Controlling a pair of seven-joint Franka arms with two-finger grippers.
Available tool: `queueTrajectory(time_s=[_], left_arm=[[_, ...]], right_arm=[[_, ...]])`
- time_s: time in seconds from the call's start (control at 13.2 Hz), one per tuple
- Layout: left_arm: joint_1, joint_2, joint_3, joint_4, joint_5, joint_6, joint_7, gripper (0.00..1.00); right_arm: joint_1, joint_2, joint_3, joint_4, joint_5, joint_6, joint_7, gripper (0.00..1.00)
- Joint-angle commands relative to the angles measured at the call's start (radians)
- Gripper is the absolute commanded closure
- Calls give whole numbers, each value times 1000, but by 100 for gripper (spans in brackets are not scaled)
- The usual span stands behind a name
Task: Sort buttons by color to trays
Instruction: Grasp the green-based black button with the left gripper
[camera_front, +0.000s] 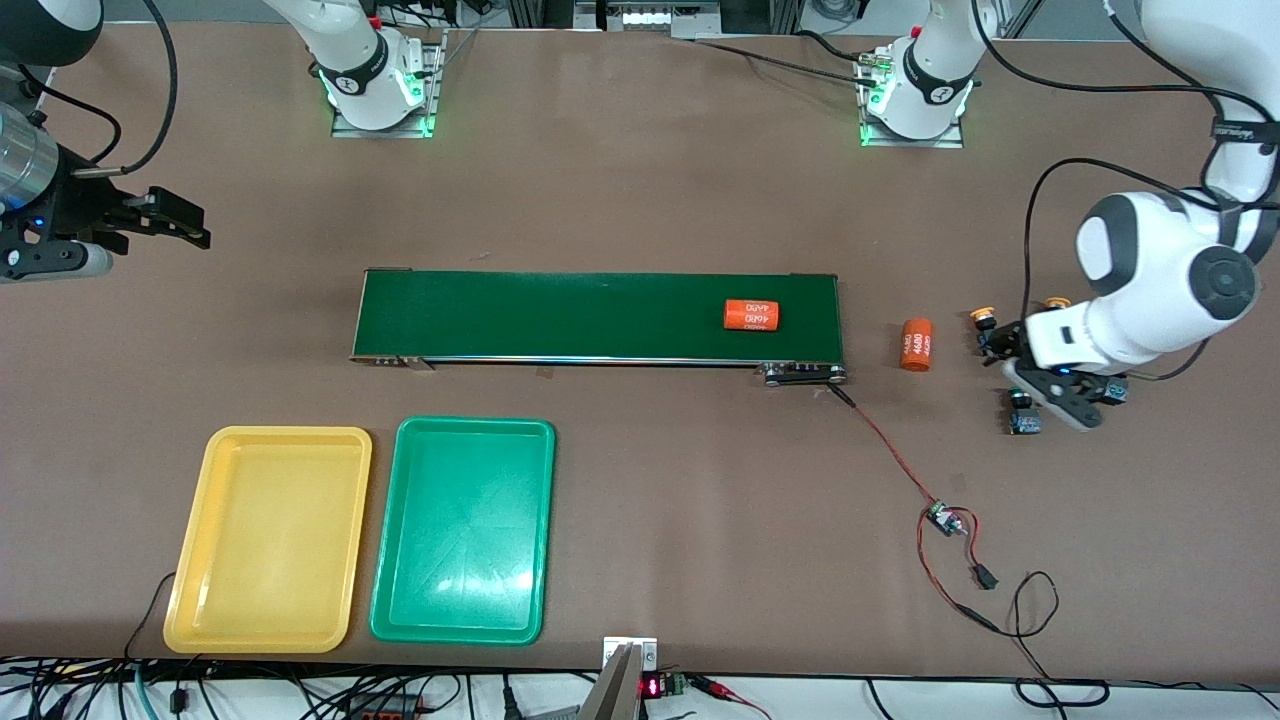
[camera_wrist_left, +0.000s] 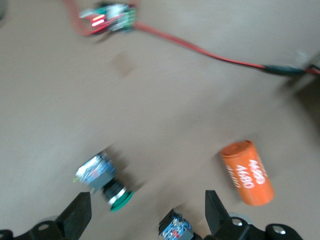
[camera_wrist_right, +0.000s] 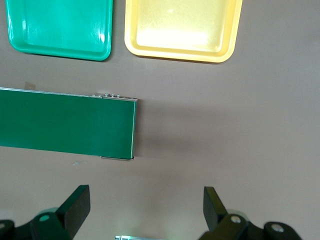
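the left tool (camera_front: 1050, 385), spread wide, hangs low over the crowded buttons at 3 o'clock of the desk (camera_front: 640, 200), so it may knock the green button (camera_wrist_left: 114, 189) or pinch the orange cylinder (camera_wrist_left: 248, 173); the right tool (camera_front: 165, 222) waits spread at 9 o'clock.

White glossy arm shells, black joint rings; black cables, green-lit bases

Two trays (camera_front: 270, 540) side by side, nearer the camera than conveyor belt (camera_front: 560, 315).
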Motion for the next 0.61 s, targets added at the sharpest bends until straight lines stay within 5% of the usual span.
queueTrajectory(time_s=[0.0, 0.53], left_arm=[[22, 22, 8, 14, -13, -9, -197, 0], [70, 253, 8, 190, -10, 4, -286, 0]], right_arm=[[-8, -6, 2, 4, 17, -13, -17, 0], [-8, -6, 2, 4, 17, -16, -17, 0]])
